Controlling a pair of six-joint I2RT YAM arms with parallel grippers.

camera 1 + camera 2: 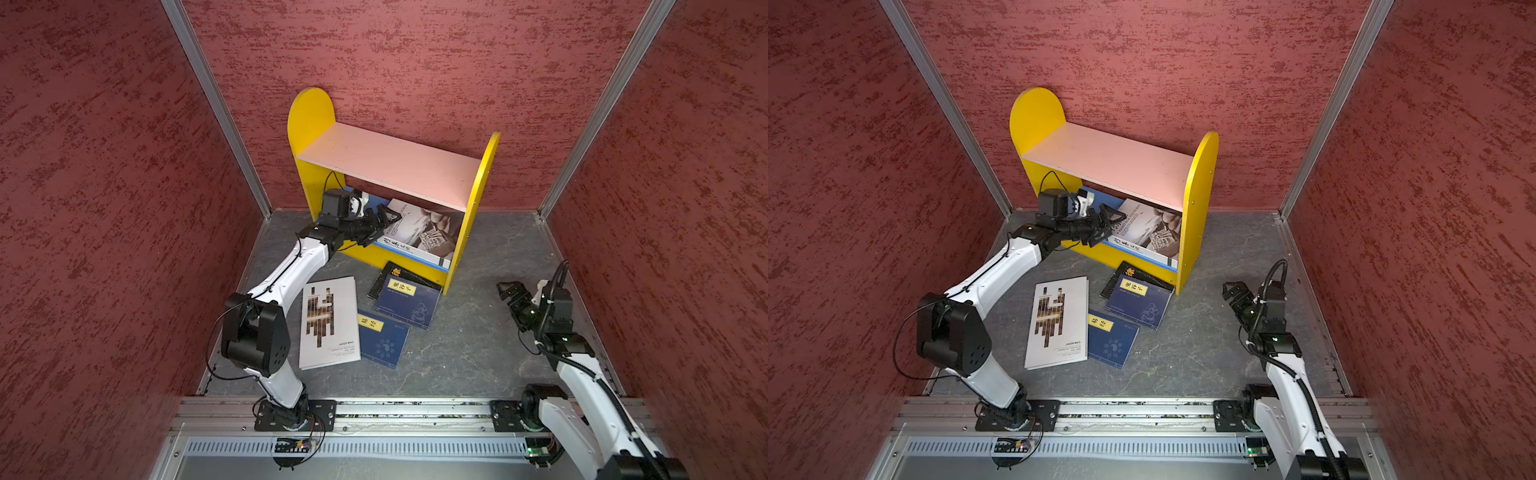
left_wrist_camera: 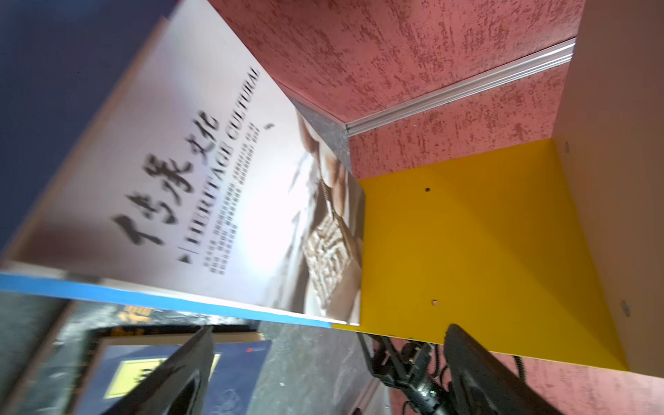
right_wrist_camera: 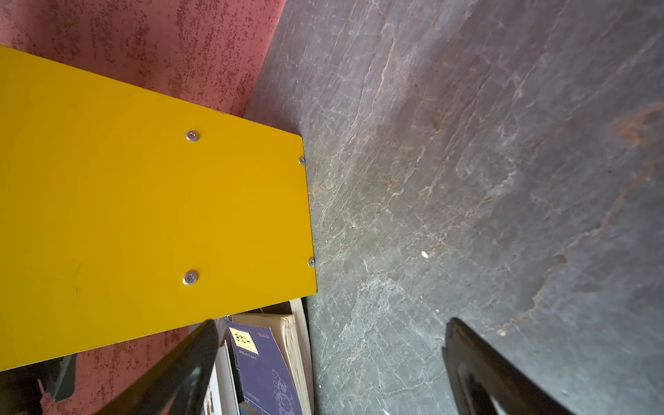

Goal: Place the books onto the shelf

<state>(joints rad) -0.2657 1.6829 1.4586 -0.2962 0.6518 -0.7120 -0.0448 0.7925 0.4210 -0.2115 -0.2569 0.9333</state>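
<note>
Currently the shelf (image 1: 309, 116) is standing against the back wall. One large white book (image 1: 419, 232) is lying tilted on its blue lower board, toward the right side panel. The left wrist view is showing that cover (image 2: 201, 179) close up and slightly blurred.

The left gripper (image 1: 380, 226) is hovering at the front of that lower tier, left of the book. Its jaws are standing wide apart with nothing between them. Whether a fingertip is touching the book, I cannot tell.

Four books are lying flat on the floor in front of the shelf:
- the brown-bar white book (image 1: 328, 322), farthest out;
- a navy book (image 1: 382, 338) just beside it;
- a second navy book (image 1: 409, 301) nearer the shelf, overlapping the black book (image 1: 392, 272) by the shelf's front right corner.

The right gripper (image 1: 509, 291) is hanging beyond the shelf's right side panel, over the floor, with jaws likewise spread and holding nothing.
</note>
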